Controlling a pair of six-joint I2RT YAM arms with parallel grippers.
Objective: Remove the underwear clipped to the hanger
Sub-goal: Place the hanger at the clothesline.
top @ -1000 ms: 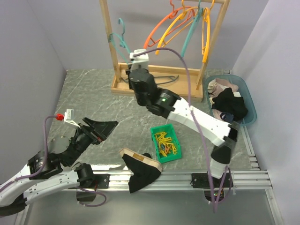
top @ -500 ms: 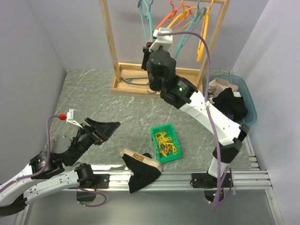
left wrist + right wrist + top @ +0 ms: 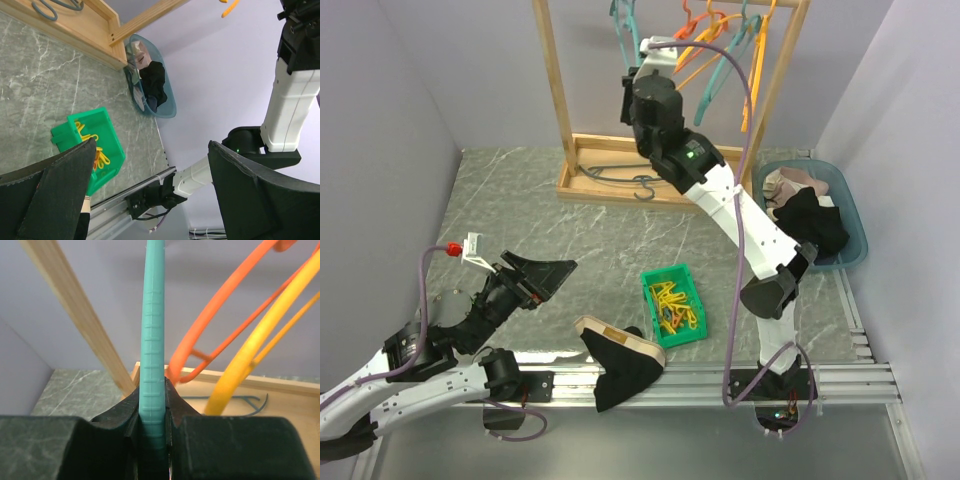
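Grey marbled tabletop (image 3: pixel 510 210) between lilac walls (image 3: pixel 380 120); black underwear (image 3: pixel 620 375) over its near edge

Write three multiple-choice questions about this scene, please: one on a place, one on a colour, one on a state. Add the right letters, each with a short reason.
1. Where does the green bin of yellow pegs stand?
A. on the table
B. on the base of the wooden rack
C. inside the blue basin

2. Which colour has the hanger in the right gripper?
A. orange
B. teal
C. yellow

3. In which state is the left gripper?
A. shut on a peg
B. shut on black cloth
C. open and empty

Answers:
1 A: the top view shows the bin on the marbled table surface, apart from rack and basin.
2 B: the right wrist view shows a teal bar clamped between the fingers.
3 C: the left wrist view shows the fingers wide apart with nothing between them.
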